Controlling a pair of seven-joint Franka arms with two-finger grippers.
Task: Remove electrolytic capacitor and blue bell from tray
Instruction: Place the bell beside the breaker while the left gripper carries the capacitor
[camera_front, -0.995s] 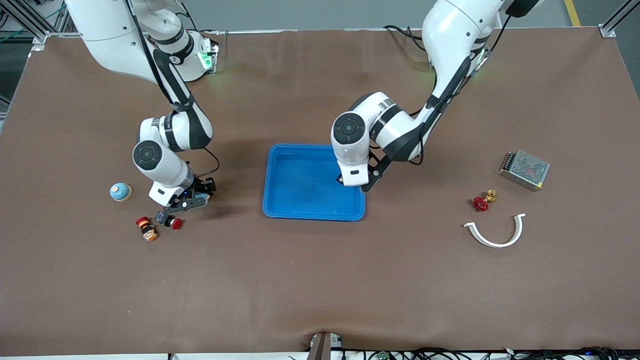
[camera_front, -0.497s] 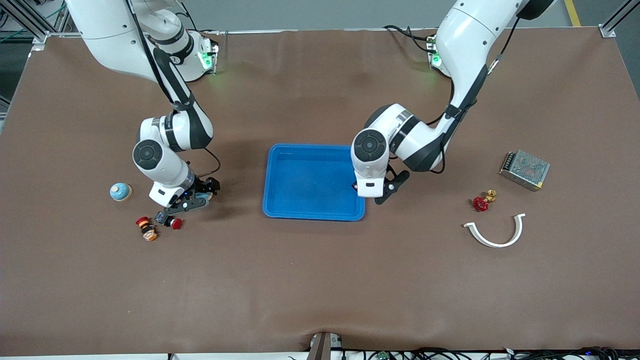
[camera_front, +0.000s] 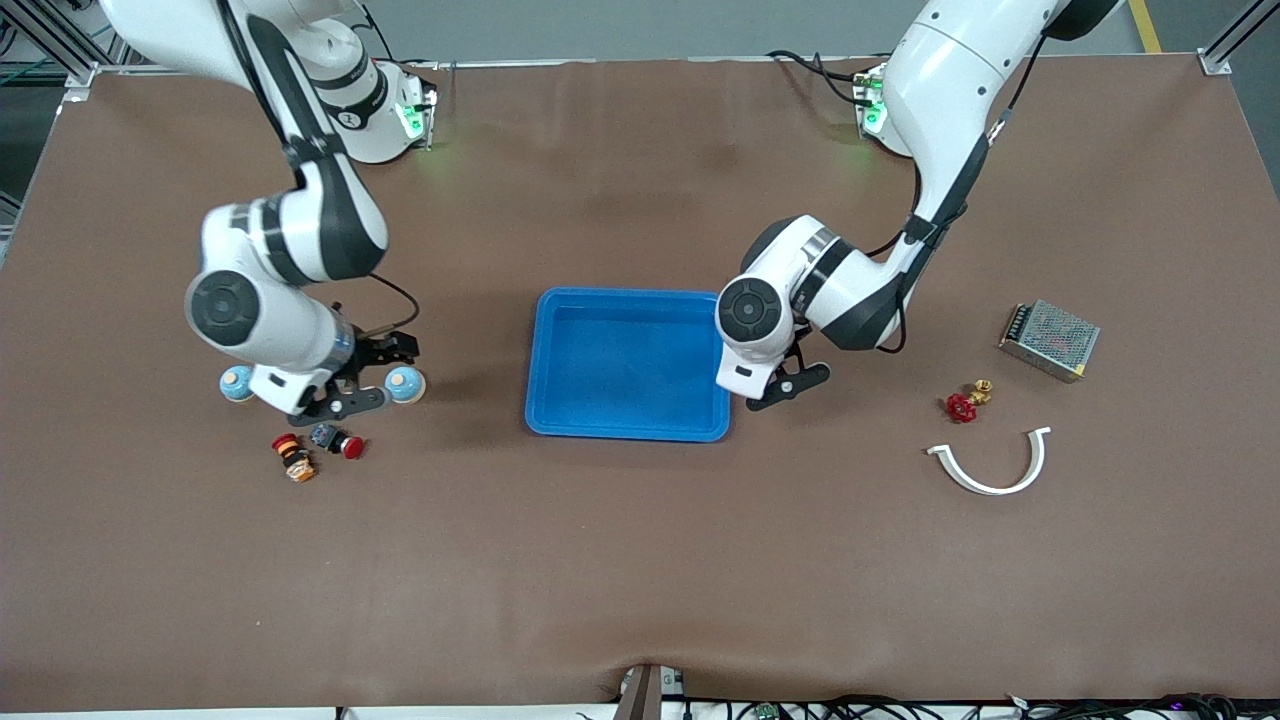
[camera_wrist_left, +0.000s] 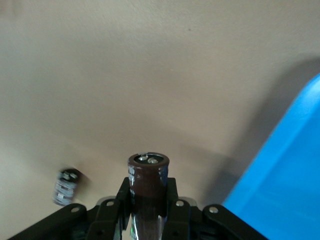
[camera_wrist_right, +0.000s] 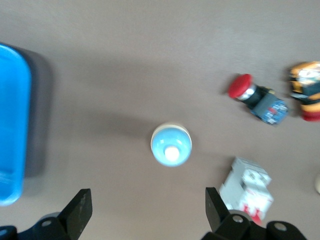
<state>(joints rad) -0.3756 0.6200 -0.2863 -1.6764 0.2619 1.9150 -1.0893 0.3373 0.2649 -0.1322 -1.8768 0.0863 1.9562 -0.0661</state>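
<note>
The tray (camera_front: 627, 364) looks empty. Just off its end toward the left arm's end of the table, the left gripper (camera_front: 772, 392) hangs clenched on the electrolytic capacitor (camera_wrist_left: 147, 186), a dark brown can held on its side between the jaws. Well away from the tray toward the right arm's end, the right gripper (camera_front: 345, 378) hovers with jaws released over the table, and the blue bell (camera_front: 405, 381) sits on the table just beside it. The main risk lies with the capacitor: the smooth round can could slip or tip when released and roll back against the tray's rim.
</note>
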